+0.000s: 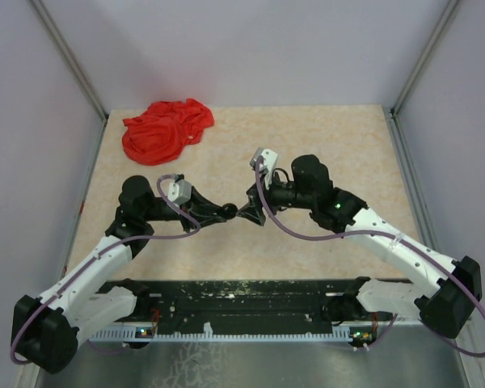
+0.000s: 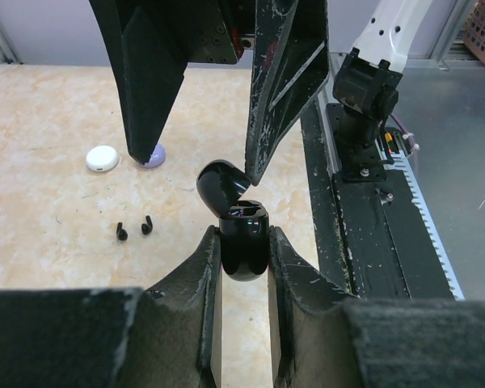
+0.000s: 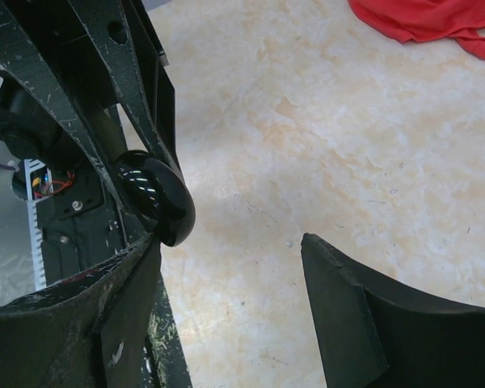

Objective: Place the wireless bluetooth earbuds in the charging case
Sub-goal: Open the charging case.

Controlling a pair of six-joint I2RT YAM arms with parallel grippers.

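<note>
Left tool (image 2: pixel 244 239) around case (image 2: pixel 244 255); red cloth (image 1: pixel 166 131) beyond

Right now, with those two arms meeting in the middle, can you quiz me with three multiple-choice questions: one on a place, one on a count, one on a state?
1. Where does the red cloth lie?
A. At the far left corner of the table
B. Between the arm bases
C. Draped over the right arm

2. How many black earbuds lie loose on the table?
A. None
B. Two
C. Five

3. What state is the black charging case in?
A. Lid shut, lying on the table
B. Lid open, clamped in the left gripper
C. Lid off, wrapped in the cloth

Answers:
1 A: the top view shows it crumpled by the far left edge.
2 B: the left wrist view shows a pair side by side.
3 B: the fingers squeeze its body and the lid tilts back.
</note>
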